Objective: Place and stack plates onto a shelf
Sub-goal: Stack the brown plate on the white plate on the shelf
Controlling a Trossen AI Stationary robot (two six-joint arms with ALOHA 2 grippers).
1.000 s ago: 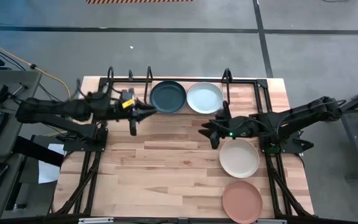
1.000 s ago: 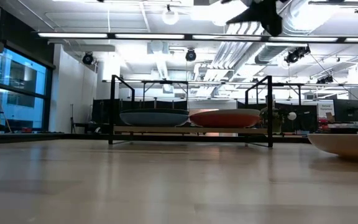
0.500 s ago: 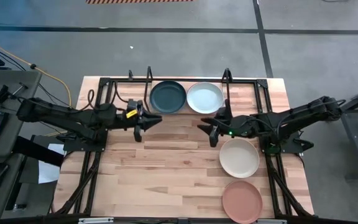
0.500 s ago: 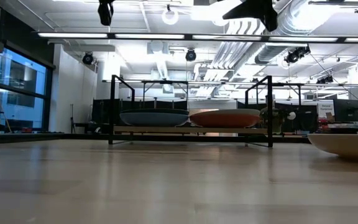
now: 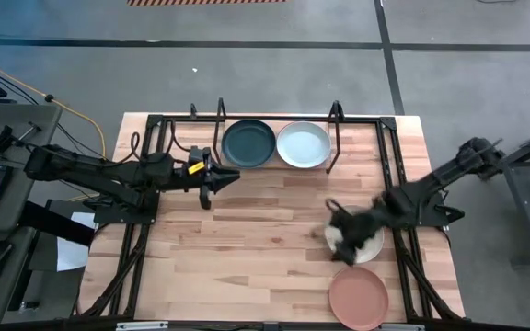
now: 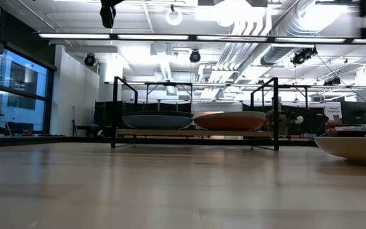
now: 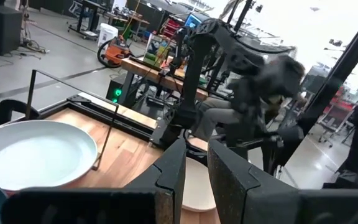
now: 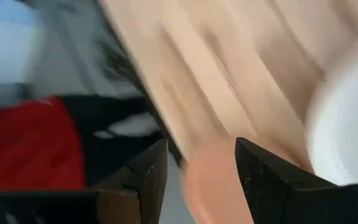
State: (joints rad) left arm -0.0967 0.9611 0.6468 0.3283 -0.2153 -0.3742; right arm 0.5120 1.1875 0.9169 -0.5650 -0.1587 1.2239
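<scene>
Light wood and thin black wire make up the small rectangular shelf (image 5: 279, 164) at the table's far edge, my landmark. On it sit a round dark green matte plate (image 5: 248, 143) and, touching beside it, a pale mint matte plate (image 5: 303, 144); from table height, their undersides look blue (image 6: 157, 120) and coral red (image 6: 230, 119). My right pincer (image 5: 339, 233), blurred, hangs partly open and empty over the round cream plate (image 5: 368, 246), nearer than the shelf, hiding most of it. Nearer still lies the terracotta pink plate (image 5: 358, 297). My left pincer (image 5: 206, 175) hovers just left of the shelf, narrowly parted, grasping nothing.
</scene>
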